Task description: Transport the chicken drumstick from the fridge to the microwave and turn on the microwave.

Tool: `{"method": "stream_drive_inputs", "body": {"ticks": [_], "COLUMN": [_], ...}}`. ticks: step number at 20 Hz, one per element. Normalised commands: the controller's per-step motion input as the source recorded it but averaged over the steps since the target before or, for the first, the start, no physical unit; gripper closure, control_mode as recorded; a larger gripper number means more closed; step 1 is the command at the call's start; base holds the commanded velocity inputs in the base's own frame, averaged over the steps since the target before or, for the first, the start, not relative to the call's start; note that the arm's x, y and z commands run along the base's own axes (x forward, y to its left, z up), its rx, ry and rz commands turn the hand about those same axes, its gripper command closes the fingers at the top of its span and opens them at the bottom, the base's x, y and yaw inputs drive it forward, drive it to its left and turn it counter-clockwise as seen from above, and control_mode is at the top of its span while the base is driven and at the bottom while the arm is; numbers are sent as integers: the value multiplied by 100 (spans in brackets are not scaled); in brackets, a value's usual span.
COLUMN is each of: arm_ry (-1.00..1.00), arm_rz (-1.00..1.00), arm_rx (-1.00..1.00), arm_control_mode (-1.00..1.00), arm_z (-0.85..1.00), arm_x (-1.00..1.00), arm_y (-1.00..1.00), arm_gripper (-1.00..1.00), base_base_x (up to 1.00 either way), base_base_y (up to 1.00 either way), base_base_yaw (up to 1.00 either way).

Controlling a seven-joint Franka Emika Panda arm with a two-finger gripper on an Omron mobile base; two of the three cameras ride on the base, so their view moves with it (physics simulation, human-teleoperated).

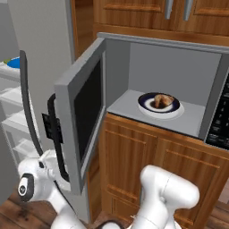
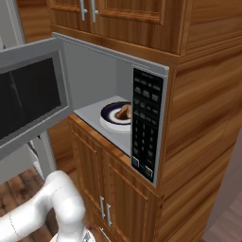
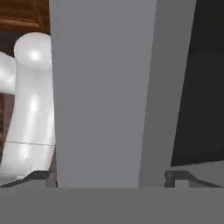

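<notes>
Golden-brown chicken drumstick (image 1: 163, 100): lay on a blue plate (image 1: 145, 105) inside the microwave (image 1: 179, 71), toward the middle of its grey floor. Microwave door (image 1: 82, 112): swung wide open to the left, black window facing inward. Step judged in hand: closing the door; starting the oven at the keypad (image 2: 144, 127) on the right would follow. Gripper (image 3: 112, 177): fingers spread wide, holding nothing, straddling the door's grey outer edge near its dark handle (image 1: 56, 134); contact could not be told.
</notes>
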Motion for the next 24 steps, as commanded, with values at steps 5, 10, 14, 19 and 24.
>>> {"method": "stream_drive_inputs", "body": {"ticks": [5,10,14,19,24], "arm_ry": [6,9,1,0,0], "arm_rz": [29,29,28,26,27], "arm_rx": [52,42,38,37,36], "arm_control_mode": [-100,-100,-100,-100,-100], "arm_z": [21,9,4,2,10], "arm_x": [-42,-27,-2,0,0], "arm_y": [-85,-94,-100,-100,-100], "arm_gripper": [-100,-100,-100,-100,-100], "base_base_x": [0,0,0,0,0], "base_base_y": [0,0,0,0,0], "base_base_yaw": [0,0,0,0,0]}}
